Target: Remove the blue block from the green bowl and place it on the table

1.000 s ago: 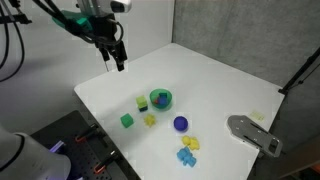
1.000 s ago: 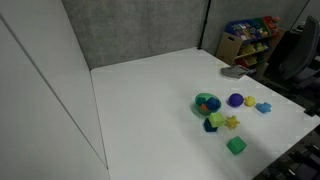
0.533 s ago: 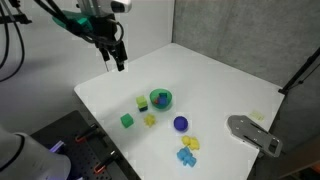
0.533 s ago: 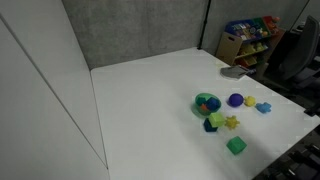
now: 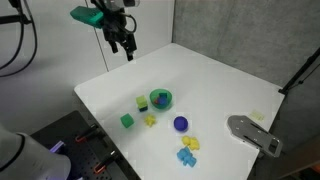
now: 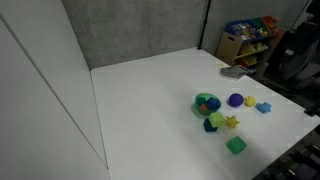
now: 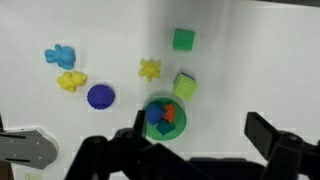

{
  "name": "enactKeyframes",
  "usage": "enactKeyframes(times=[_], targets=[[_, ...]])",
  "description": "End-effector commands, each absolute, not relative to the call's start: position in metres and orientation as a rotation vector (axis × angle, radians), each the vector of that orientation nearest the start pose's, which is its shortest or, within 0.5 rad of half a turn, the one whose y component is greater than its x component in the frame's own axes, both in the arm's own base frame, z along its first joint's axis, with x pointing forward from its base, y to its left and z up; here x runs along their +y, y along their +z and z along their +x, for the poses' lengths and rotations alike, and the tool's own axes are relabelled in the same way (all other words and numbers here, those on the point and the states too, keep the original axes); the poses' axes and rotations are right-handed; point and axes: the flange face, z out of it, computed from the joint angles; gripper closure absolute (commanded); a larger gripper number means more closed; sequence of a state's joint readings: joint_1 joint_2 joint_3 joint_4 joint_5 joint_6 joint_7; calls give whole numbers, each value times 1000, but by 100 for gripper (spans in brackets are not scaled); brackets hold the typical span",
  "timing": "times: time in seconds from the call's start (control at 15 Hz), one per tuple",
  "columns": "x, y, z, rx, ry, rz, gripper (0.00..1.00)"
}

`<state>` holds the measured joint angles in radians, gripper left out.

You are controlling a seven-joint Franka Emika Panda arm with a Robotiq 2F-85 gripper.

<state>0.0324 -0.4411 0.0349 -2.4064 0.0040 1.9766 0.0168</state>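
Gripper (image 5: 126, 50) is shifting across the table edge, hanging high, jaws wide and empty, probably lining up over green bowl (image 7: 160, 118) holding blue block (image 7: 153, 114).

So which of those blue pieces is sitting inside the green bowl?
The small dark-blue block, in the green bowl; the dark-blue round piece and light-blue lumpy piece lie on the table.

One green bowl (image 7: 181, 118), two blue blocks (image 7: 154, 114), one blue disc (image 7: 100, 96), one green cube (image 7: 183, 39)
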Motion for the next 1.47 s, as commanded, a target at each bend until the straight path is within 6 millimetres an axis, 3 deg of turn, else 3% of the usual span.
enactKeyframes(times=[0.0,0.4,0.73,1.07,1.4], targets=[[40,473,460,-65,-13,-3136,0],[41,432,525,19,30,-3144,0],[41,376,569,226,48,-3172,0],[34,316,603,421,136,-3192,0],[26,255,626,540,103,-3223,0]])
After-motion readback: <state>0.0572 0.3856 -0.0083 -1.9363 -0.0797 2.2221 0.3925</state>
